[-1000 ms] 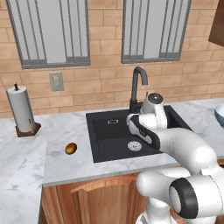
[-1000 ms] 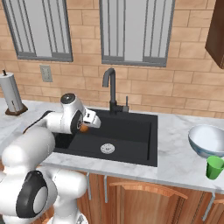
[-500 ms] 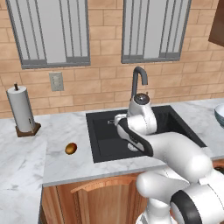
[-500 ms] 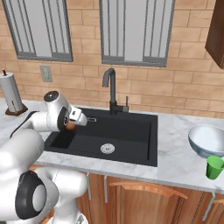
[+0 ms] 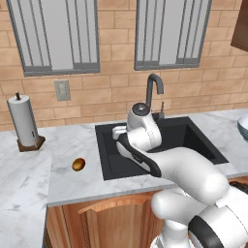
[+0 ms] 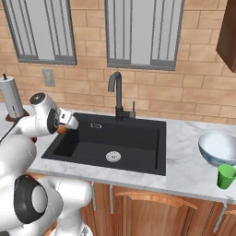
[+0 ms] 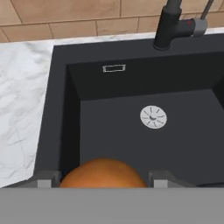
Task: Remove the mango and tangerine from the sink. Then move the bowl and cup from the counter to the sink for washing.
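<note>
Tangerine [image 7: 103, 173] in claw [image 6: 64, 127], over left edge of sink [image 6: 152, 152].
Claw shut on tangerine, held above sink's left wall near the rim. Mango [image 5: 79, 164] on surface [image 5: 72, 179] left of sink, well apart. Bowl [image 6: 219, 146] and green cup [image 6: 226, 176] on surface right of sink, cup just in front of bowl.

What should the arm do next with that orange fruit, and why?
Probably carry it further left, over the counter, before letting go. The gripper holds the tangerine above the sink's left side, so releasing now would drop it back in. The mango already lies out there.
</note>
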Robot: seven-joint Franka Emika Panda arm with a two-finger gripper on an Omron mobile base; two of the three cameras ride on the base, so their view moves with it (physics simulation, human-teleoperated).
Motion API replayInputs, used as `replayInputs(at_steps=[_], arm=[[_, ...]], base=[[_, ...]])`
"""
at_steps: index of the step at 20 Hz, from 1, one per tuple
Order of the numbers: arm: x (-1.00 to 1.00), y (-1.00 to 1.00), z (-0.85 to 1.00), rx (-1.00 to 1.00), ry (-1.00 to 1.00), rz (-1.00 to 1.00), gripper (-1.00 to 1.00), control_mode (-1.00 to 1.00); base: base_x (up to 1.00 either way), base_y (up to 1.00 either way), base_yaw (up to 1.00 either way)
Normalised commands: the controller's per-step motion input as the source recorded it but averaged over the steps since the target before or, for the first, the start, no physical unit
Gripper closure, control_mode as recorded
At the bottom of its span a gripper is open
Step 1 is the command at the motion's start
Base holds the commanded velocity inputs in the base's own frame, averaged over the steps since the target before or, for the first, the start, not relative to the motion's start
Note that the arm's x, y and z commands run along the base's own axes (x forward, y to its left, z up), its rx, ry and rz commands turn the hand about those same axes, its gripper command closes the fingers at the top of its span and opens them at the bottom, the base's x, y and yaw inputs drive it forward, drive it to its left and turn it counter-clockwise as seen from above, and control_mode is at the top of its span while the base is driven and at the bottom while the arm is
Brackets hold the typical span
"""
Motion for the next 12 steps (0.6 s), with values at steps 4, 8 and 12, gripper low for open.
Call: replayInputs(at_steps=[4, 8, 12], arm=[[0.00, 0.43, 0.03, 0.00, -0.02, 0.06, 1.00, -1.00], [0.00, 0.36, 0.02, 0.02, -0.02, 0.10, 1.00, -1.00], [0.00, 0.33, 0.06, 0.03, -0.03, 0.09, 1.00, -1.00]], base=[[0.00, 0.00, 0.00], [0.00, 0.00, 0.00], [0.00, 0.00, 0.00]])
